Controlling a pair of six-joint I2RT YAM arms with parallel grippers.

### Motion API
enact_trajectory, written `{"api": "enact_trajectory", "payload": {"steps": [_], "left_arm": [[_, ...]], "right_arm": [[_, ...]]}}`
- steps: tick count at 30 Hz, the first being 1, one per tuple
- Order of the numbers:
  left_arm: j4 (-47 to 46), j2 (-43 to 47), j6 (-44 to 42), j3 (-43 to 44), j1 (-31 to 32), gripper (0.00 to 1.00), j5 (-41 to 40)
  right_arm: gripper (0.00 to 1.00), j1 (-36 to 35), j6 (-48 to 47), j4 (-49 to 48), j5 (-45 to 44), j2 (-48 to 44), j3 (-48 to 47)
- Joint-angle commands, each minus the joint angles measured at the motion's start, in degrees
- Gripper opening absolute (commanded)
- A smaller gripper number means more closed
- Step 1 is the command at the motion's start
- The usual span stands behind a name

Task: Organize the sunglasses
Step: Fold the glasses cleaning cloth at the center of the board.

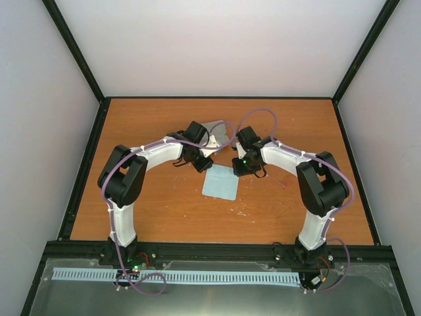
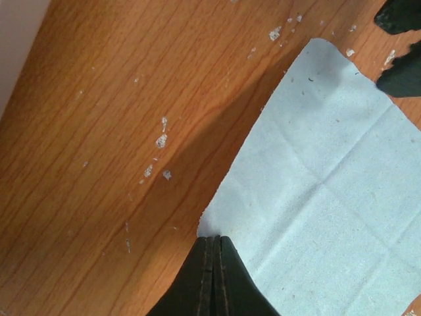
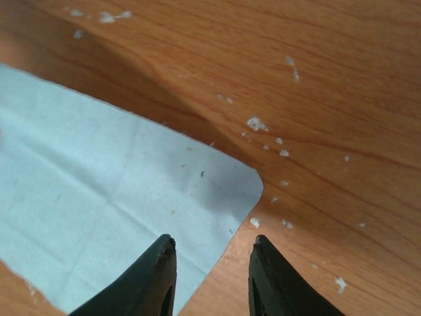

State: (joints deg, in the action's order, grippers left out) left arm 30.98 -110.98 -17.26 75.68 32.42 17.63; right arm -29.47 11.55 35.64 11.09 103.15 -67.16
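1. Left gripper (image 2: 212,239): jaws pressed together, tips right at 1 corner of the light blue cloth (image 2: 316,191). Can't tell whether that corner is pinched or only touched.
2. Cloth lies spread flat on the surface (image 2: 99,164), between the 2 arms. It isn't folded or stowed.
3. Top view: pale grey object (image 1: 216,130) just behind both grippers, partly crossed by a cable. Too unclear to name.
4. Right gripper (image 3: 214,241): jaws a narrow gap apart, nothing between them, above another corner of the cloth.
5. Sunglasses: not clearly visible in any view. A thin reddish streak (image 1: 279,180) on the surface just right of the right gripper may be part of them, but it's too faint to confirm.
6. Progress, my read: early. Nothing shows the sunglasses gripped, wiped or put away, so approx. the whole task is left.
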Motion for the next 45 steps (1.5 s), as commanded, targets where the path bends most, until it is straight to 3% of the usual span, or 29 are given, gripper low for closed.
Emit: {"api": "enact_trajectory", "payload": {"steps": [1, 13, 16, 27, 33, 45], "left_arm": [[-1.09, 0.54, 0.3, -0.04, 0.49, 0.0, 0.25], [-1.6, 0.5, 0.49, 0.19, 0.53, 0.0, 0.31], [-1.58, 0.41, 0.51, 0.16, 0.53, 0.0, 0.29], [-2.15, 0.31, 0.58, -0.28, 0.53, 0.0, 0.17], [-2.34, 0.32, 0.6, -0.27, 0.53, 0.0, 0.16], [-2.74, 1.15, 0.77, -0.26, 0.53, 0.0, 0.16]], "right_arm": [[0.32, -0.56, 0.14, 1.29, -2.22, 4.08, -2.52], [0.27, -0.58, 0.95, 2.81, -4.27, 10.68, -8.38], [0.21, -0.58, 0.84, 3.44, -3.0, 11.29, -8.06], [0.18, -2.29, 0.5, 6.06, -4.21, 11.37, -5.06], [0.03, -3.62, 0.45, 7.85, -5.59, 13.62, -5.91], [0.03, -3.75, 0.24, 3.71, -7.53, 5.91, -5.54]]}}
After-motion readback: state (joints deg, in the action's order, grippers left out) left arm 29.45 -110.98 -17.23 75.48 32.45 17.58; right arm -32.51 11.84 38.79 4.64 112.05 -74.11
